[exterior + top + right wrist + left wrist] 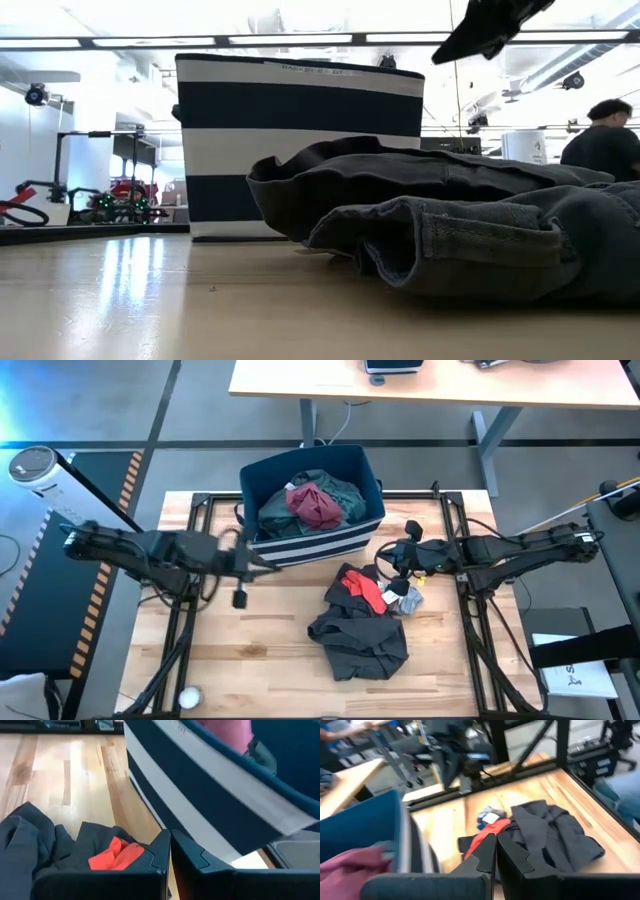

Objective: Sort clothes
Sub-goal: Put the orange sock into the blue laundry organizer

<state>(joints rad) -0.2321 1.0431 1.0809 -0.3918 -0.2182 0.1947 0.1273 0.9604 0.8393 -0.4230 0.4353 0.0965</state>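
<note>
The navy, white-striped bin (pixel 352 540) stands at the table's far middle and holds a teal-green garment (pixel 340 490) with a maroon one (pixel 315 507) on top. In front of it on the table lies a crumpled dark charcoal garment (pixel 362 635). A red piece (pixel 366 590) rests on its far end, and small grey and blue pieces (pixel 408 598) lie beside it. My left gripper (pixel 268 564) hovers shut by the bin's near left corner. My right gripper (pixel 384 563) hovers shut by the near right corner, above the red piece (pixel 117 855). Neither holds anything.
Black frame rails (pixel 455 530) run along the table's left, right and far sides. A small white ball (pixel 189 697) lies near the front left corner. A person (pixel 605 140) stands in the room beyond the table. Bare wood (pixel 270 650) lies left of the charcoal garment.
</note>
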